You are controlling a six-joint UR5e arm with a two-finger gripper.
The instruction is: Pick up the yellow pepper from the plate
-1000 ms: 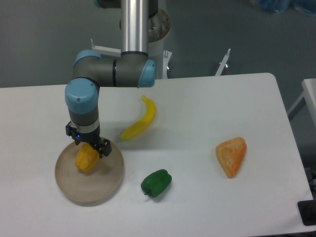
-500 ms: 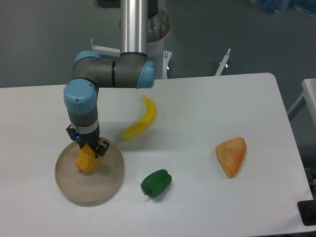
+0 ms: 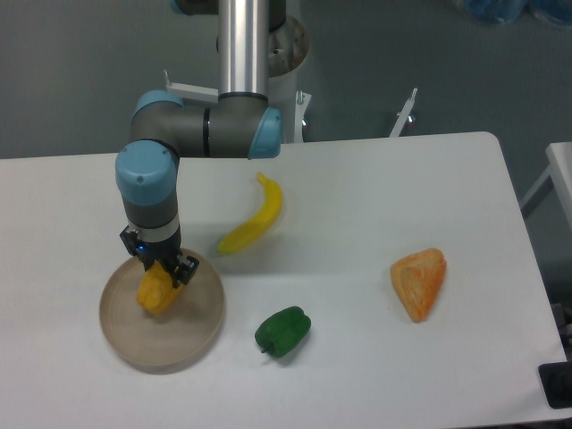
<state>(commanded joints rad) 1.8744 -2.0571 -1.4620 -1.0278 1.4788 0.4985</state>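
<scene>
Gripper (image 3: 161, 273) closed on pepper (image 3: 155, 292) over plate (image 3: 192, 344); grasp step looks done. Next move: straight lift clear of rim.

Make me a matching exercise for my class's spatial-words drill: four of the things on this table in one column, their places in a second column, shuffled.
Things:
1. small blocky golden-yellow pepper
2. long curved yellow banana
3. glossy dark green pepper
4. orange wedge-shaped piece

Places:
A. alone on the white table's right side
B. on the round beige plate, under the pincer
C. just right of the plate, near the front edge
D. mid-table, behind the green pepper

Pairs: 1-B, 2-D, 3-C, 4-A
</scene>
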